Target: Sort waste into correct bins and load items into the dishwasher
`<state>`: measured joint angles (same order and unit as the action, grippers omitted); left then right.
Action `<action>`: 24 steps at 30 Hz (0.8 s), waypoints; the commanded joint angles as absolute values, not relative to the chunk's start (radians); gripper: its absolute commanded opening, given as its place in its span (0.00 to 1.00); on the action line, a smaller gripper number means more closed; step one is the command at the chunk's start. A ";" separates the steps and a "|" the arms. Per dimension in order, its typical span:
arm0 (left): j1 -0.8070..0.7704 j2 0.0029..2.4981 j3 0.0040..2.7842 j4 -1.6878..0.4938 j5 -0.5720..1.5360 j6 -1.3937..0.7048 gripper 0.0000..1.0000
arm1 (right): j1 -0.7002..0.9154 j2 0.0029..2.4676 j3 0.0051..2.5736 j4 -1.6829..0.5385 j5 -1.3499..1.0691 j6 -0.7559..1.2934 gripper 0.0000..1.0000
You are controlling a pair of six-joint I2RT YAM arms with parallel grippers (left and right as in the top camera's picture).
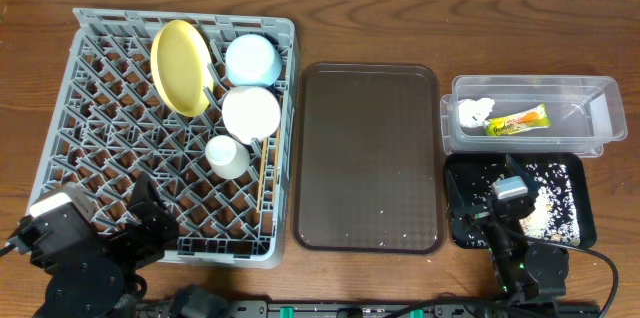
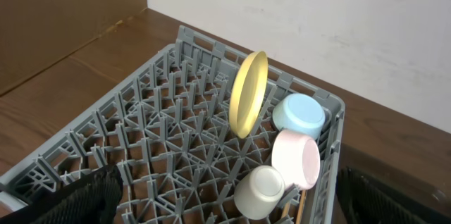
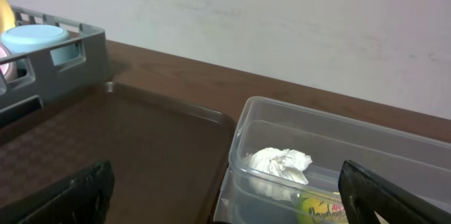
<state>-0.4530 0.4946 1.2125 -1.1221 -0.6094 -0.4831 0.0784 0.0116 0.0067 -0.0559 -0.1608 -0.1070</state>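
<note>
Left claw [image 1: 150, 216] over rack [image 1: 90, 88], near edge, right claw [image 1: 507, 182] over black tray [image 1: 586, 193]

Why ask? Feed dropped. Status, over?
Left end effector, right end effector open. Plate, blue bowl, white bowl, cup, chopsticks in rack. Napkin, wrapper in tub; scraps in black tray. Unobstructed.

Brown wooden table [image 1: 400, 18] against a plain white wall [image 3: 282, 27].

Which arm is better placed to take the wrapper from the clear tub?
Right: the right hand is over the black tray beside that tub; the left hand is at the rack.
</note>
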 commanded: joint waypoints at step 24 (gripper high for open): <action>0.035 0.247 0.731 -0.526 -0.055 -0.511 0.98 | 0.073 0.006 0.006 -0.060 -0.165 -0.118 0.99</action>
